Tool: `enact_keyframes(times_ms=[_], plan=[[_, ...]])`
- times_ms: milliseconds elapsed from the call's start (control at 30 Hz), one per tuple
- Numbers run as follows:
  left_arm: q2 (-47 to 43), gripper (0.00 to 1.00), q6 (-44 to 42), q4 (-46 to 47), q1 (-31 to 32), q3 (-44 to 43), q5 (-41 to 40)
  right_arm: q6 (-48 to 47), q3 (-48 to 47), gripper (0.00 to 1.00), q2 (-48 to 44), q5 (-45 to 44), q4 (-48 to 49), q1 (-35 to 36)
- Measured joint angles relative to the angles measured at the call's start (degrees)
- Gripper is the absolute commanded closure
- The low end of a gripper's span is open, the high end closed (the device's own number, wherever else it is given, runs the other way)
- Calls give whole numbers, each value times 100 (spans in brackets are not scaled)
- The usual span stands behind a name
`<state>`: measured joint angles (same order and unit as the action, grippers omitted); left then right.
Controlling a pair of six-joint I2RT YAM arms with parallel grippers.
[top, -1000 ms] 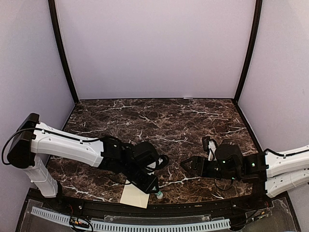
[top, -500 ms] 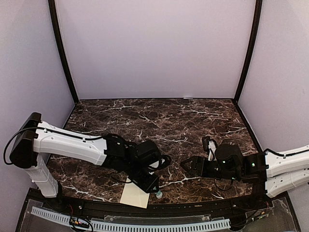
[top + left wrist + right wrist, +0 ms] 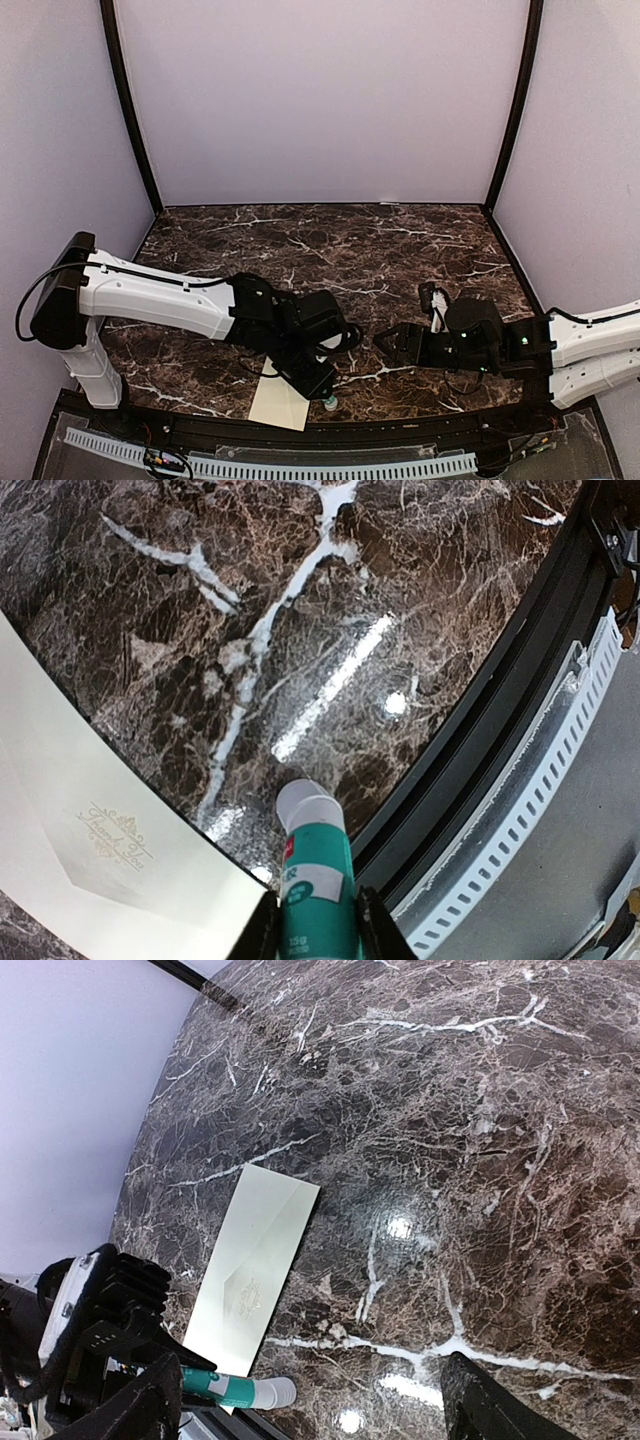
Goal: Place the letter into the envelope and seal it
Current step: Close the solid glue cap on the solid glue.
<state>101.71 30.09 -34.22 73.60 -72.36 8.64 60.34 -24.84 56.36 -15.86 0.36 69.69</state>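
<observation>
Now | dark marble table (image 3: pixel 400 240), lilac walls (image 3: pixel 320 100) | left jaws clamp glue stick (image 3: pixel 315 880) | right jaws spread

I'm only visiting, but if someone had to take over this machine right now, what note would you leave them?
Left hand: shut on a green glue stick, white end pointing down near the table's front edge.
Right hand: open, empty, above the marble table.
Envelope: flat on the table beside the glue stick, flap folded down, emblem up.
Done: no letter in sight; cannot tell whether it is inside.
Left: probably gluing and pressing the flap.
</observation>
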Motion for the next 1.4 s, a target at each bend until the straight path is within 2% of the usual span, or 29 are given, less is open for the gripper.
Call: enact_keyframes(times_ms=[833, 1400], plan=[[778, 100, -463, -1397, 212, -1263, -529, 0, 0, 14, 4, -2, -42, 0], [1209, 99, -535, -1891, 348, -1816, -870, 7, 0, 14, 4, -72, -127, -2]])
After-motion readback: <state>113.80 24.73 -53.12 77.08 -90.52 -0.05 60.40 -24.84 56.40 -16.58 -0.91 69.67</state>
